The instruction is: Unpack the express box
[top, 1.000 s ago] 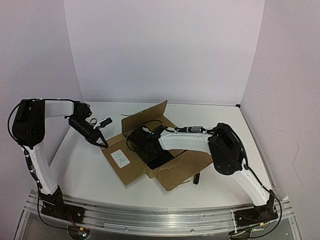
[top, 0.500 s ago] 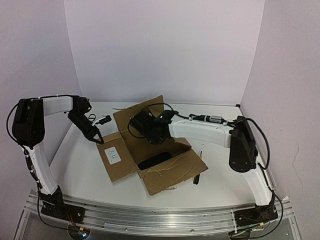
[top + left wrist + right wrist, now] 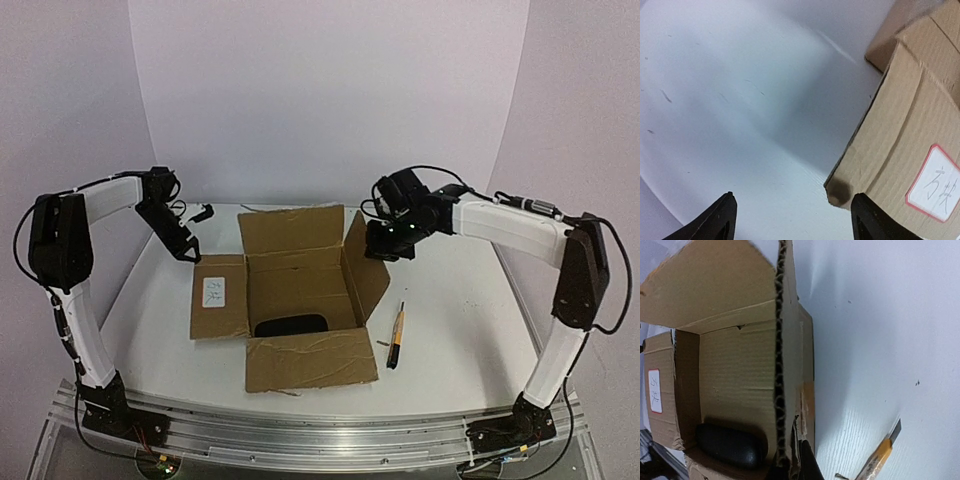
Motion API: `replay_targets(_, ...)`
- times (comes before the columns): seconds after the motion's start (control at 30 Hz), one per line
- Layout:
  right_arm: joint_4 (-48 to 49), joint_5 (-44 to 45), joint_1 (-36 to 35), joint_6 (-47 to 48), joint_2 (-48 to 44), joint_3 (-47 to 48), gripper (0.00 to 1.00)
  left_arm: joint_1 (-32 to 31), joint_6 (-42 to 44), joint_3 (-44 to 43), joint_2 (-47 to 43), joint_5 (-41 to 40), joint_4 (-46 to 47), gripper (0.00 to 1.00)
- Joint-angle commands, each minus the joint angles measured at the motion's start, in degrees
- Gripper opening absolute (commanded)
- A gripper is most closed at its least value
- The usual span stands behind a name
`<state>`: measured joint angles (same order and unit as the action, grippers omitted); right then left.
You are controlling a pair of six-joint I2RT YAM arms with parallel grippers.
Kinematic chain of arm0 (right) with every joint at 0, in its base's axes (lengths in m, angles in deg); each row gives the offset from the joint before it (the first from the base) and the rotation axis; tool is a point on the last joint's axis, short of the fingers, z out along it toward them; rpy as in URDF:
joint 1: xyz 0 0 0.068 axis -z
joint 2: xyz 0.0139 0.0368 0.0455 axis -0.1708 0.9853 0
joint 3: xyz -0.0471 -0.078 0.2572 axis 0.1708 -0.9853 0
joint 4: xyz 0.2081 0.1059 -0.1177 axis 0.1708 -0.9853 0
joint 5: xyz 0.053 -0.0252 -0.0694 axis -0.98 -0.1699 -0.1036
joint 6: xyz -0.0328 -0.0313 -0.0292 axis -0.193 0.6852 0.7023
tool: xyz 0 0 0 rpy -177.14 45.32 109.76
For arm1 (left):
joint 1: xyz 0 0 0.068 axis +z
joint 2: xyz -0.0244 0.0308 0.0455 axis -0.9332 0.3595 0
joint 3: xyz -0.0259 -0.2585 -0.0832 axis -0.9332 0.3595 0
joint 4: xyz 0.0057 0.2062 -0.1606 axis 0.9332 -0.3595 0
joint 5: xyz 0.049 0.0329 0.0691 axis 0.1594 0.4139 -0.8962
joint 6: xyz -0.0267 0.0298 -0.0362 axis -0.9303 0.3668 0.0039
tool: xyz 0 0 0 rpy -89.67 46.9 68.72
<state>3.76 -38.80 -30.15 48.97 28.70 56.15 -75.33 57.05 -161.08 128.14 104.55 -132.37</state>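
Note:
The express box (image 3: 300, 285) lies open mid-table, all flaps spread, its white label (image 3: 214, 292) on the left flap. A black oval object (image 3: 290, 326) rests inside; the right wrist view shows this black oval object (image 3: 730, 445) too. My right gripper (image 3: 384, 250) is shut on the raised right flap (image 3: 782, 365), pinching its corrugated edge between the fingers (image 3: 807, 470). My left gripper (image 3: 189, 254) hangs open just off the left flap's far corner (image 3: 840, 190), holding nothing; one of its fingertips (image 3: 867, 217) sits over the cardboard.
A yellow-black utility knife (image 3: 397, 335) lies on the white table (image 3: 460, 330) right of the box, and the knife (image 3: 880, 457) also shows in the right wrist view. White walls enclose the back and both sides.
My right gripper shut on the right flap and swung it back and to the right, turning the box square. My left gripper let go of the left flap and opened.

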Motion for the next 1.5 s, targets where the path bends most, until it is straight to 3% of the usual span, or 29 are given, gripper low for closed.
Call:
replay_targets(0.0, 21.49, -19.93, 3.78, -18.42, -8.34, -19.91, 0.00, 0.12, -1.17, -9.42, -4.46, -0.63, 2.55, 0.82)
replay_targets(0.1, 34.09, -23.13, 5.25, -26.25, -11.44, -30.81, 0.00, -0.59, -0.37, -13.35, -7.68, 6.70, 0.43, 0.82)
replay_targets(0.27, 34.77, -24.41, 5.48, -25.19, -10.87, -33.19, 0.00, -9.44, 6.49, -13.43, -13.25, 15.88, -7.51, 0.81)
replay_targets(0.57, 34.43, -23.84, 6.41, -23.57, -9.71, -36.45, 0.21, -30.76, 9.15, -2.88, -15.54, 16.14, -11.46, 0.73)
replay_targets(0.7, 33.43, -22.61, 6.41, -22.70, -9.50, -36.46, 0.38, -38.26, 10.42, 6.62, -15.23, 8.58, -5.59, 0.71)
replay_targets(0.87, 31.23, -22.39, 6.41, -21.30, -8.16, -35.55, 0.45, -39.44, 10.29, 12.00, -13.45, 0.92, 4.60, 0.68)
replay_targets(1.17, 30.26, -22.42, 6.41, -20.23, -8.69, -35.54, 0.49, -37.38, 10.55, 13.82, -8.03, 2.13, 7.36, 0.59)
replay_targets(1.47, 29.85, -21.91, 6.41, -20.27, -9.33, -36.66, 0.50, -37.44, 13.40, 17.48, -6.03, 2.15, 5.65, 0.80)
